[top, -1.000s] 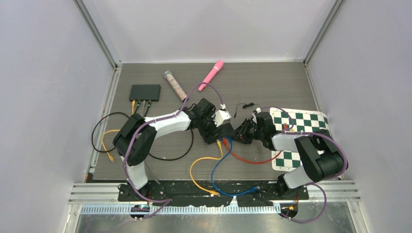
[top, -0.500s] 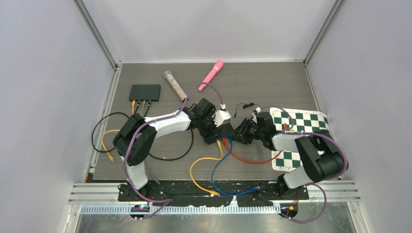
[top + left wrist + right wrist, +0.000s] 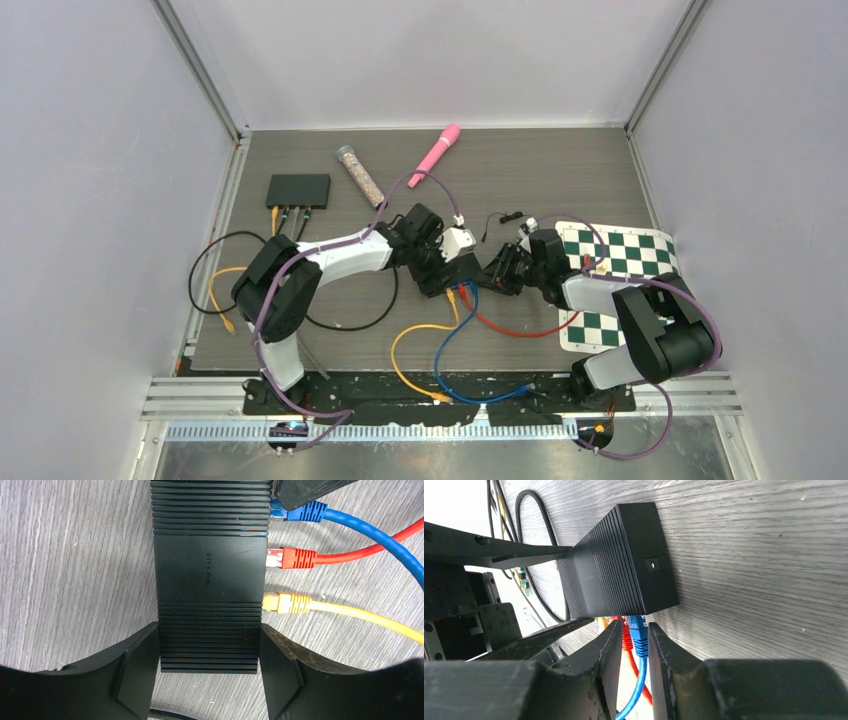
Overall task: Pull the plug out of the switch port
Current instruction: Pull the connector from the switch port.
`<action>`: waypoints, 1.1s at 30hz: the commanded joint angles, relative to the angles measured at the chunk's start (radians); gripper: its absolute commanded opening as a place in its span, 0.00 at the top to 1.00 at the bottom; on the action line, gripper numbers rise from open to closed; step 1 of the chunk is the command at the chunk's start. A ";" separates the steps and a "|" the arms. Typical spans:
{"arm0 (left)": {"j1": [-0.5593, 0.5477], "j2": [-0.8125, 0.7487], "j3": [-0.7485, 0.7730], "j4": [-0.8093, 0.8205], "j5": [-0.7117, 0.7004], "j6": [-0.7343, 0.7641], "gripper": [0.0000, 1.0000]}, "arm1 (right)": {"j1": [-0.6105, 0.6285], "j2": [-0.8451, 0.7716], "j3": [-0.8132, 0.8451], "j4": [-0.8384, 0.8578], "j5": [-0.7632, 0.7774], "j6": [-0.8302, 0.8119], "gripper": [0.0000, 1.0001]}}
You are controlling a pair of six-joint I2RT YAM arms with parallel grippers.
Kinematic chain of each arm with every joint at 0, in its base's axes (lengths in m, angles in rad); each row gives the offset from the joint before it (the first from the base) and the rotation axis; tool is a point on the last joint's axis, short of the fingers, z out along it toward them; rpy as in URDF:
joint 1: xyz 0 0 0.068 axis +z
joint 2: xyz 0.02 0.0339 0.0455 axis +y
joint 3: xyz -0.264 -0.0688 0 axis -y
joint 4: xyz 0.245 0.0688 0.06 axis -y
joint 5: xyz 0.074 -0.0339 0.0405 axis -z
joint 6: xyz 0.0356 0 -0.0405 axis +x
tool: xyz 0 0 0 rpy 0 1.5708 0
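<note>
**A:** How did the left arm sit?

**B:** It stretched rightward over the table with the wrist tipped down. The left gripper [image 3: 209, 635] had one finger pressed to each side of the switch [image 3: 208, 575].

**A:** And the right arm?

**B:** It was folded at the elbow, with the forearm aimed left. The right gripper [image 3: 635, 626] lay low, its fingers [image 3: 609, 650] slightly open just short of the blue plug [image 3: 639, 640].

**A:** Did the two grippers touch?

**B:** They were just beside each other. I could not tell whether they met.

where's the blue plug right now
Left wrist view, upper right: the blue plug sits in the end port of the switch, above the red plug, just beside the right hand's fingertip.
</note>
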 commanded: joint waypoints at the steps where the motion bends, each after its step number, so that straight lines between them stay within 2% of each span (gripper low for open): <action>1: -0.007 0.020 -0.031 -0.092 0.011 -0.030 0.39 | 0.001 -0.022 0.028 -0.009 -0.007 -0.054 0.69; 6: -0.006 0.029 -0.010 -0.123 0.007 -0.029 0.39 | 0.002 -0.011 0.006 0.035 -0.056 -0.045 0.71; 11: -0.007 0.045 0.019 -0.147 -0.015 -0.026 0.39 | -0.006 0.001 -0.021 0.097 -0.103 -0.013 0.61; 15: -0.007 0.056 0.023 -0.153 -0.016 -0.029 0.39 | -0.033 0.047 -0.033 0.163 -0.140 0.022 0.70; 19: -0.007 0.057 0.022 -0.152 -0.012 -0.028 0.39 | -0.056 0.092 -0.042 0.250 -0.168 0.085 0.73; 22: -0.007 0.051 0.020 -0.151 -0.005 -0.026 0.39 | -0.055 0.115 -0.030 0.245 -0.180 0.082 0.67; 29: -0.006 0.031 -0.002 -0.138 0.022 -0.021 0.39 | -0.033 0.124 -0.008 0.149 -0.139 0.013 0.66; 33: -0.007 0.040 0.004 -0.147 0.031 -0.020 0.39 | -0.023 0.171 -0.013 0.229 -0.163 0.055 0.66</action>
